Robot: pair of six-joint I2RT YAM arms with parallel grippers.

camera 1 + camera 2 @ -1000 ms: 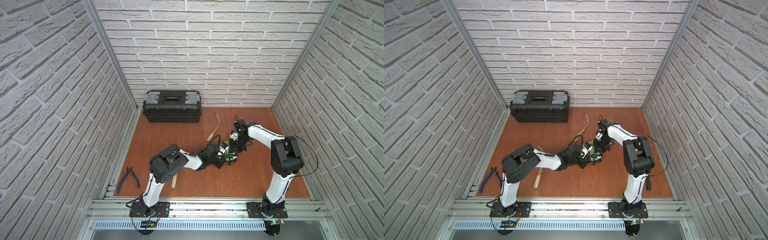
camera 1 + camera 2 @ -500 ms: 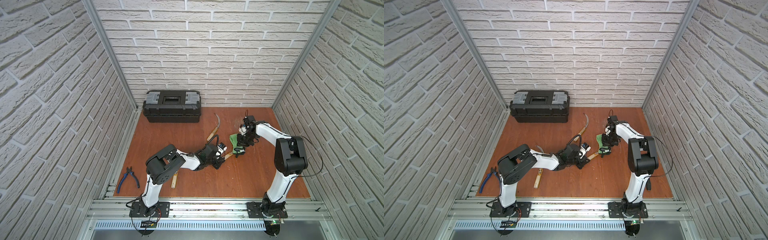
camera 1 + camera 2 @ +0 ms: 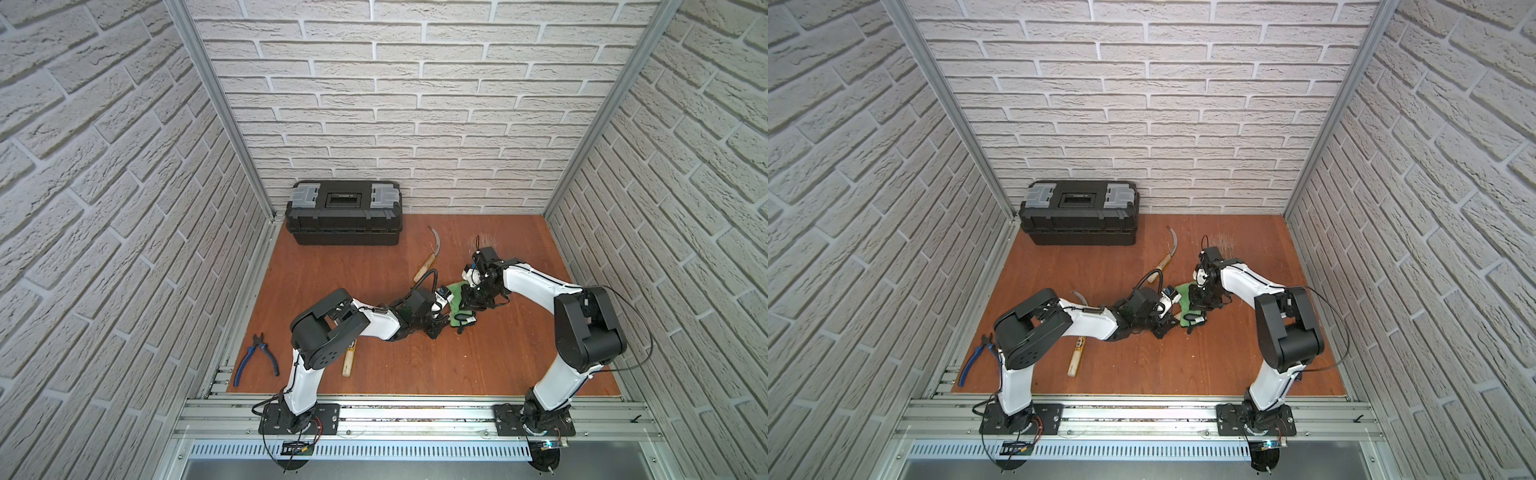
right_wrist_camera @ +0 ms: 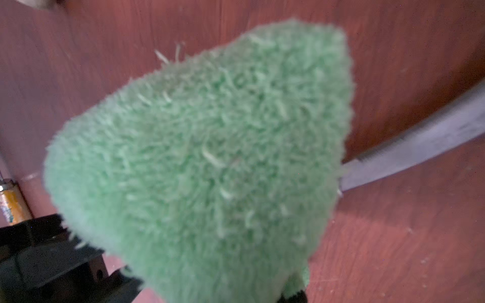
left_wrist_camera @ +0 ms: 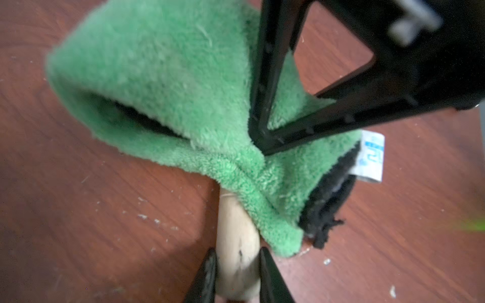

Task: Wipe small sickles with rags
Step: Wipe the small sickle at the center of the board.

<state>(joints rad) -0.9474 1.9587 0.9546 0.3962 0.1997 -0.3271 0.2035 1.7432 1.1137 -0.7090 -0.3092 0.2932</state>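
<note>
Both top views, with twelve o'clock at the back wall, show the rag (image 3: 456, 293) near the middle of the table (image 3: 519, 353). The left claw (image 3: 436, 323) is at its seven o'clock and the right claw (image 3: 471, 300) on its three o'clock side. Neither claw's opening can be read from here. The back sickle (image 3: 430, 253) lies free at the rag's eleven o'clock. The toolbox (image 3: 343, 212) sits at the table's eleven and the pliers (image 3: 255, 359) at its eight. In a top view the front sickle (image 3: 1076, 357) shows its handle and a bit of blade past the left arm.

The left wrist view shows the left claw (image 5: 237, 272) clamped narrow on the pale handle of the held sickle (image 5: 236, 244). The rag covers the blade end, and the right claw (image 5: 259, 145) pinches a fold of it. The black strap (image 5: 328, 204) and white tag (image 5: 371, 157) are plain here.

In the right wrist view the rag (image 4: 210, 157) fills the frame and hides the right claw's tips. The grey blade (image 4: 420, 141), which the left wrist view does not show, sticks out of the rag.
</note>
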